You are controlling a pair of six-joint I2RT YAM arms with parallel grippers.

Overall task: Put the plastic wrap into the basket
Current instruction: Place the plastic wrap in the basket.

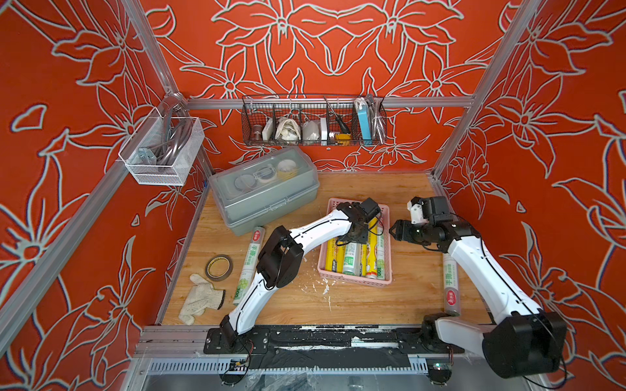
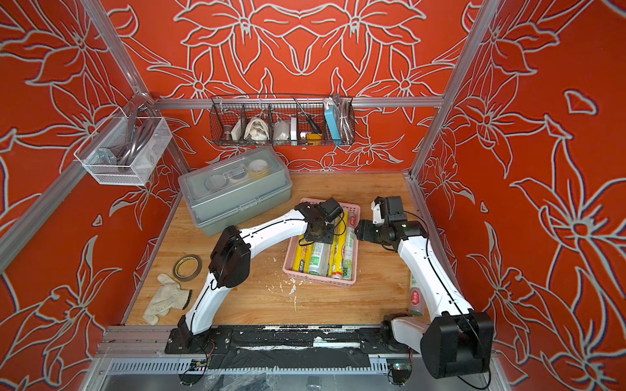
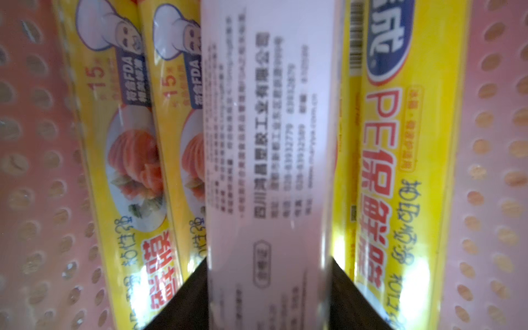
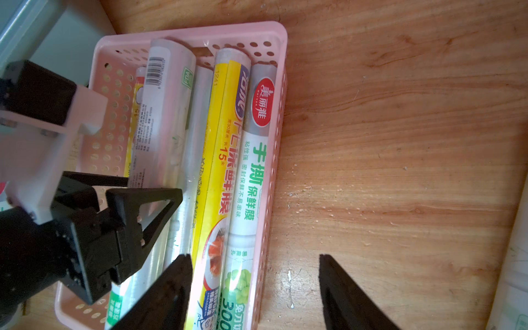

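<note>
Lengthwise, plastic wrap (image 1: 352, 262) lies flat along the basket (image 1: 355, 281).

Slim glossy rolls of plastic wrap (image 4: 225, 160) lie side by side in a pink perforated plastic basket (image 4: 275, 120) on a wooden tabletop (image 4: 400, 143).

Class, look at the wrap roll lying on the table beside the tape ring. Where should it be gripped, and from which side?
Take the roll at mid-length, from above, jaws across its slim width. It lies flat on the table, long and round, so a middle hold should keep it level. The tape ring lies close, so open narrowly.
</note>
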